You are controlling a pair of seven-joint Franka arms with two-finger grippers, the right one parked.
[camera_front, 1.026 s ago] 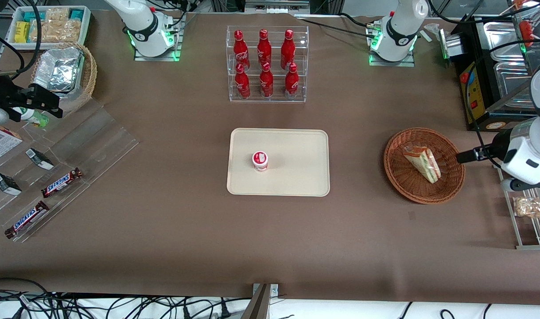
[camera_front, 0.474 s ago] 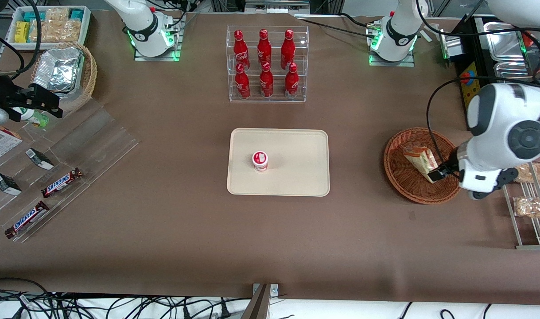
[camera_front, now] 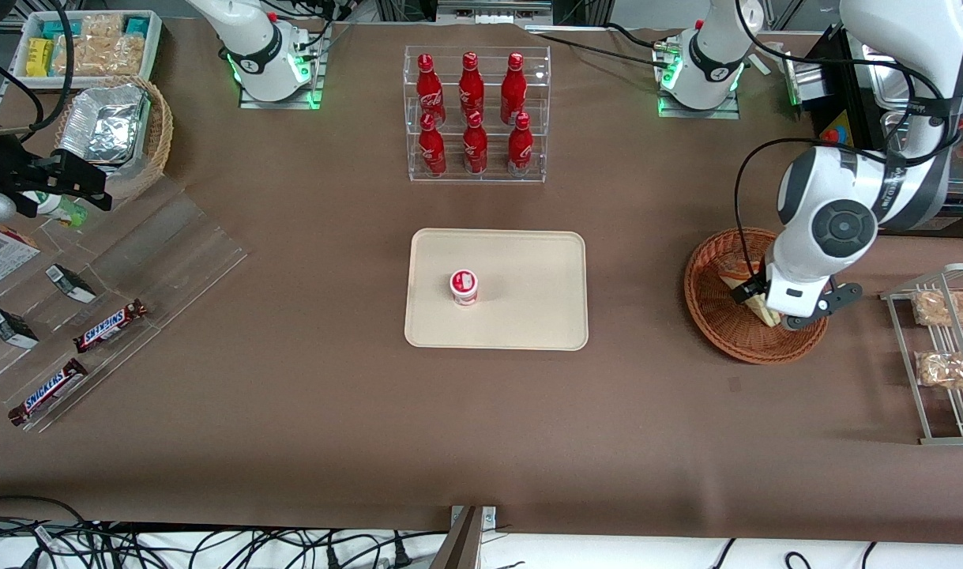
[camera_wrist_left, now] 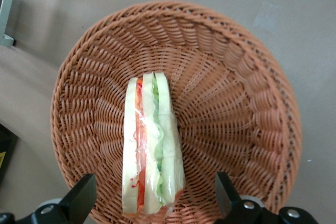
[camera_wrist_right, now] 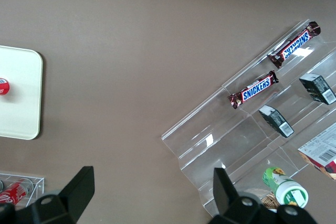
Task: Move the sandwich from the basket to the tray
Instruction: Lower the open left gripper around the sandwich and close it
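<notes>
Reaching for the sandwich is the step in hand, as we judge it, and nothing has been lifted yet. The sandwich lies in the basket, cut face up, so its white bread and green and red filling show as long stripes. To do this well, we would bring the gripper straight down with one finger outside each bread slice, so the squeeze lands across the wedge's thickness and not along its length. The clear wrap looks slippery and the bread soft, so we would close gently and grip low enough that the wedge cannot pivot out. We would also keep the fingertips off the woven wall, with the wedge sitting roughly in the middle of the basket.

The claw hangs above the basket with its fingers spread wide, well wider than the wedge. The two fingers straddle the sandwich's broad end, and we see them touching neither it nor the wicker. It holds nothing.

The tray waits well apart, toward the parked arm's end, with a small red-and-white cup standing on it. We would set the sandwich on its bare part.
</notes>
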